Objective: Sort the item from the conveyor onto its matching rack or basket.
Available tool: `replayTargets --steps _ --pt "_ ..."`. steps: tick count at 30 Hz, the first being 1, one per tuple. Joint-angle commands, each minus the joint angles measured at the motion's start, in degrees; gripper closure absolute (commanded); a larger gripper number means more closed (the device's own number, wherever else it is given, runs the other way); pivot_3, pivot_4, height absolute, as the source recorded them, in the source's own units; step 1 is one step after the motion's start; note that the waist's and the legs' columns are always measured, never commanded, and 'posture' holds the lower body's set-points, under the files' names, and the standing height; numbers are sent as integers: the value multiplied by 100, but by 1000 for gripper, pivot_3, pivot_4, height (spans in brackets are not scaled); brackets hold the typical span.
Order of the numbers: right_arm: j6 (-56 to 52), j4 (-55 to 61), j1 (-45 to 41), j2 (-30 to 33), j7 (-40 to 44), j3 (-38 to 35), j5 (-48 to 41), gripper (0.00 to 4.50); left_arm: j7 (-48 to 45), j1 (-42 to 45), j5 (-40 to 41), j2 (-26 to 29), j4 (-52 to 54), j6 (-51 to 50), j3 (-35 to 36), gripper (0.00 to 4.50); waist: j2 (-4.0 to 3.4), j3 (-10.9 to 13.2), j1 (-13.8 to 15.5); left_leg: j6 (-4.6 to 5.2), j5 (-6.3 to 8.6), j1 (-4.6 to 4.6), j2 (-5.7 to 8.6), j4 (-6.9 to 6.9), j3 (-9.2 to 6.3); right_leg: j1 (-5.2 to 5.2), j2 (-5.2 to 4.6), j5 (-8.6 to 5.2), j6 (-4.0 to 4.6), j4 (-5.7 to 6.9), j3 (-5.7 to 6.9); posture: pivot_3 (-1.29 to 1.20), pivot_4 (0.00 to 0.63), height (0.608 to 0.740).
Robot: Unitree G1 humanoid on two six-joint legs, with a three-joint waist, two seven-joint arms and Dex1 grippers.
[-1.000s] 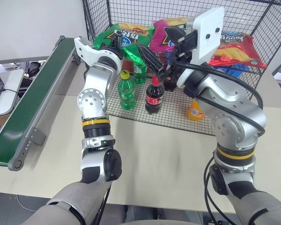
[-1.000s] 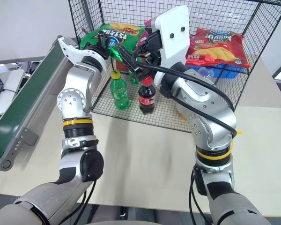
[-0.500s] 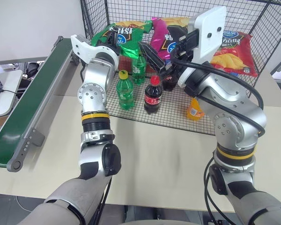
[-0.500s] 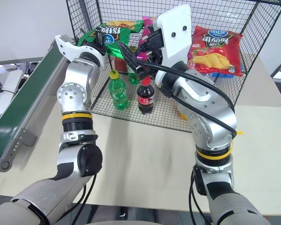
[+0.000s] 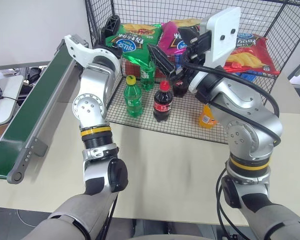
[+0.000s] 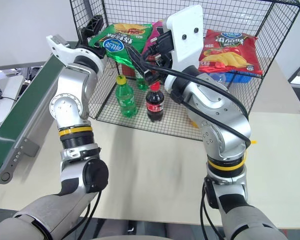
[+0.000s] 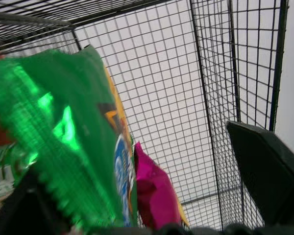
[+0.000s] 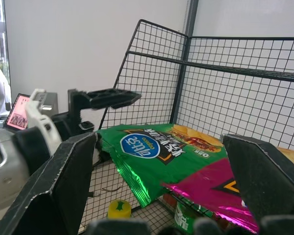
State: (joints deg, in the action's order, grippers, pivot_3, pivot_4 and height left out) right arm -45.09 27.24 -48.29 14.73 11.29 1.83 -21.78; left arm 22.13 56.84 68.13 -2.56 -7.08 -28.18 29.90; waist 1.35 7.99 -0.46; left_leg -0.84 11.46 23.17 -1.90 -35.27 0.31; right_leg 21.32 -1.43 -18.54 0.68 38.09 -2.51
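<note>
**Green crisp bag on the cage's upper shelf**

Green and shiny, the crisp bag (image 5: 132,42) lies on the wire upper shelf of the black wire cage (image 5: 270,20), at its left end, its blue oval logo facing up. We see it just beside the magenta bag (image 5: 171,40), with the red bag (image 5: 250,54) further along the same shelf to the right.

Our left pincer (image 6: 92,29) stands released at the cage's left front corner, fingers spread wide, one finger (image 5: 111,23) above the bag's corner and nothing gripped between them. Our right pincer (image 5: 162,62) reaches toward the cage front with its jaws parted and empty.

On the wire floor below stand two green bottles (image 5: 133,96), a cola bottle (image 5: 162,102) and an orange bottle (image 5: 206,117). The dark green conveyor (image 5: 27,112) runs along the left of the bench (image 5: 175,165), bare of items.
</note>
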Motion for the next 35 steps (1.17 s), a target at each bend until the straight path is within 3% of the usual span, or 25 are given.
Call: replayTargets --steps 1,5,10,14,17,21,25,29,35 --pt "201 59 -111 -53 53 -101 -8 0 546 -235 309 55 527 -443 -173 53 0 0 4 0 0 0 0 0 -1 0 0 0 0 1 0 0 150 740" --pt "264 -8 -88 -65 177 -117 -35 0 932 -473 659 256 951 -857 -271 53 0 0 -3 -1 -1 -1 1 -1 -2 -1 0 0 0 2 -1 0 150 740" --pt "378 -130 -3 54 466 -184 -89 0 1283 -671 1395 962 1215 -1536 -284 53 0 0 -34 -2 -1 1 -3 -1 -4 1 3 0 0 3 0 0 150 740" --pt "493 -235 54 228 737 -248 -131 0 1478 -1032 2112 1692 1445 -2262 -495 53 -1 0 -29 -3 -2 -2 -2 0 -6 1 1 0 0 4 1 0 150 740" --pt "570 -263 148 413 998 -317 -216 0 1021 -1182 2259 2544 1551 -2785 -662 53 0 0 -30 -25 -15 0 -2 0 -10 0 1 0 0 4 3 0 150 740" --pt "648 -225 358 738 1535 -479 -499 0 -1218 -1629 1200 4386 2162 -3397 -1249 53 -1 2 -72 -65 -38 -6 1 14 -10 4 8 0 1 2 0 0 150 740" --pt "576 -81 719 1252 2380 -685 -1035 0 -3443 -2690 -549 5864 2799 -2529 -1807 53 -14 8 -63 -75 -44 -32 4 54 3 3 10 -2 1 -5 -9 0 150 740" --pt "534 -11 976 1701 2783 -917 -1388 0 -4696 -3522 -1624 6044 2902 -1177 -1434 53 -17 19 -33 -52 -31 -32 -4 55 8 2 9 -5 8 -10 -7 0 150 740" --pt "444 86 1042 1854 2522 -1122 -1524 0 -5105 -3654 -1871 5867 2848 -1007 -1185 53 -15 20 -52 -21 -13 -22 -9 46 9 3 7 -6 8 -11 -16 0 150 740"
